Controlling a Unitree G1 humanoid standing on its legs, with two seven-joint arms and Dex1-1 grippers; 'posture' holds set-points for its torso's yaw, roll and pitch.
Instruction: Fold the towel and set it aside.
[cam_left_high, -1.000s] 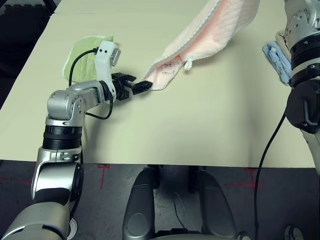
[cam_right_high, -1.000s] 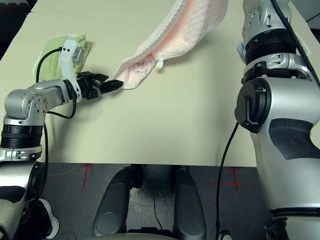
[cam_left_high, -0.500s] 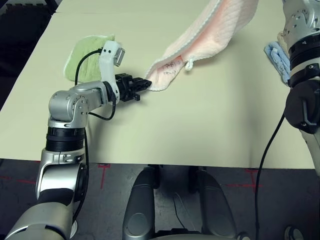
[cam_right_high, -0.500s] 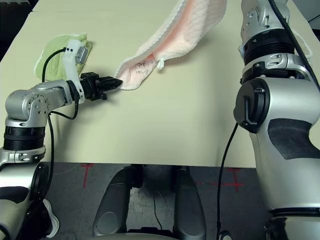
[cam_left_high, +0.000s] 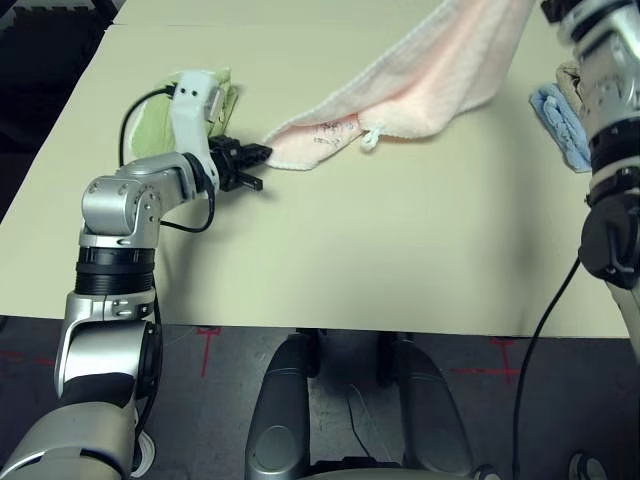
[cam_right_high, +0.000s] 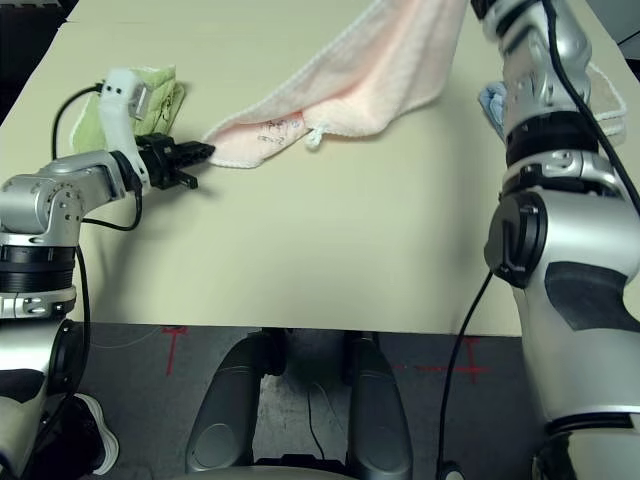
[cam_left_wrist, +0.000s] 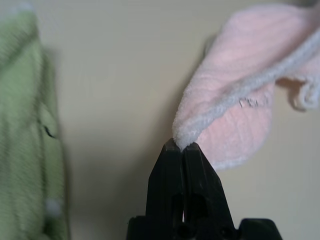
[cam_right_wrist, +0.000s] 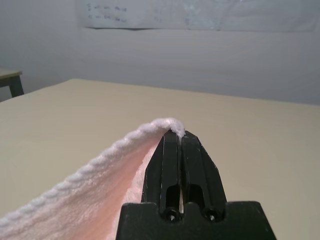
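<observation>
The left gripper (cam_left_wrist: 181, 146) is pinching one corner of the towel (cam_left_high: 420, 85), its two black fingers pressed together on the white stitched edge, low over the table (cam_left_high: 380, 250). The right gripper (cam_right_wrist: 179, 134) is clamping the opposite corner, fingers closed on the edge, with the cloth falling away from its tips.

Between the two grips the towel is hanging in a long sagging band across the table, running from the left gripper up toward the far right, where the right arm (cam_right_high: 535, 90) is reaching up. The low end near the left gripper is lying on or just above the table (contact is hard to judge), and here the small print with lettering (cam_left_high: 327, 131) is showing, with a little white loop (cam_left_high: 372, 137) dangling just beside it.

A green towel (cam_left_high: 150, 125) is lying on the table on the left, behind the left arm (cam_left_high: 130, 200) and close to the gripper. At the right edge, a blue towel (cam_left_high: 560, 120) is lying beside a beige one (cam_left_high: 568, 75), both partly hidden by the right arm.
</observation>
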